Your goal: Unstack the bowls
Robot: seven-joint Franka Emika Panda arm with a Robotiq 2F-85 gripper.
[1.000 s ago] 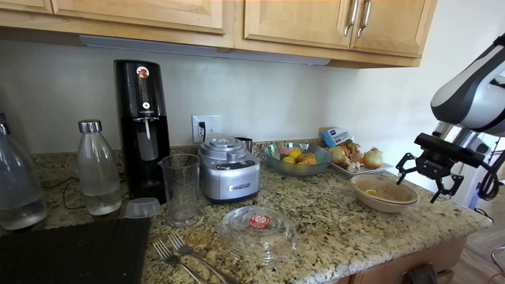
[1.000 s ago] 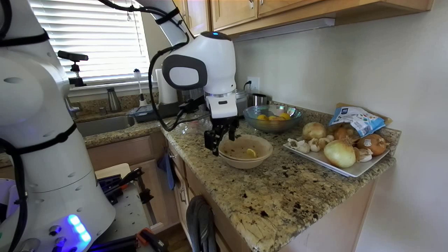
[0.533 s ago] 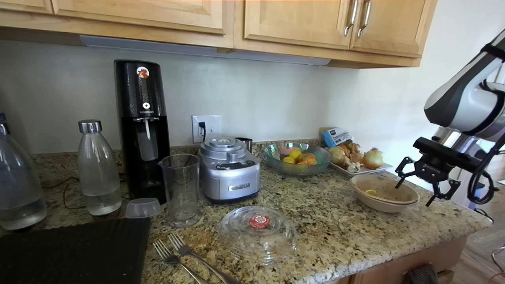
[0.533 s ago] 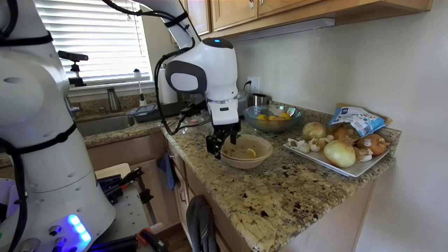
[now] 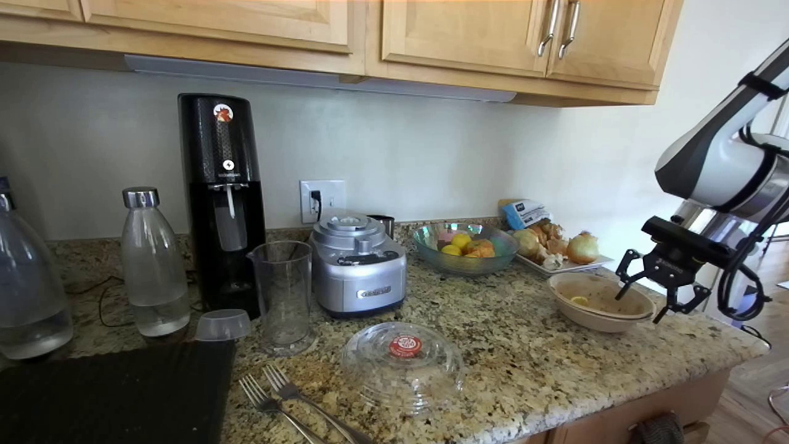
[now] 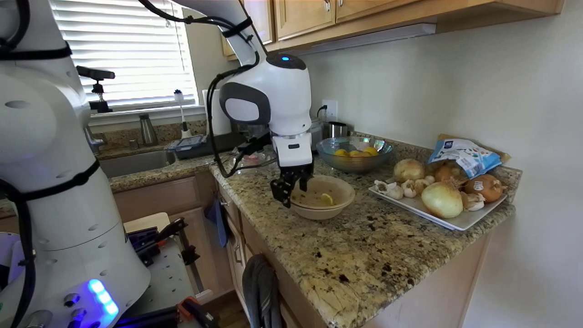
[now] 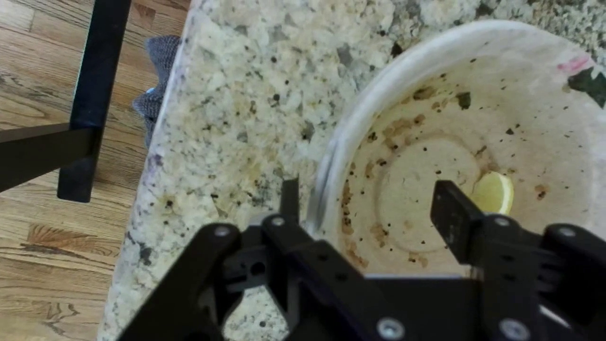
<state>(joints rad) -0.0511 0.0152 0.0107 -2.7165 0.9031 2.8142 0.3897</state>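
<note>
Shifted twd stacked rd tan bowls [image 5: 598, 303]: angular blk fingers [image 7: 450, 221], wide apart, nothing held.

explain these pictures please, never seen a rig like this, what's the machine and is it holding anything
The machine is a white and dark grey jointed robot arm ending in a black two-fingered gripper. The room pictures are taken from two places outside it; the close-up, from its wrist. On the speckled tan stone counter sit two nested round beige bowls, with a yellow lemon piece in the upper one. Nearby are a bluish clear glass bowl of fruit and a white rectangular tray of onions. Nothing is held: the open gripper appears to straddle the bowls' rim.
</note>
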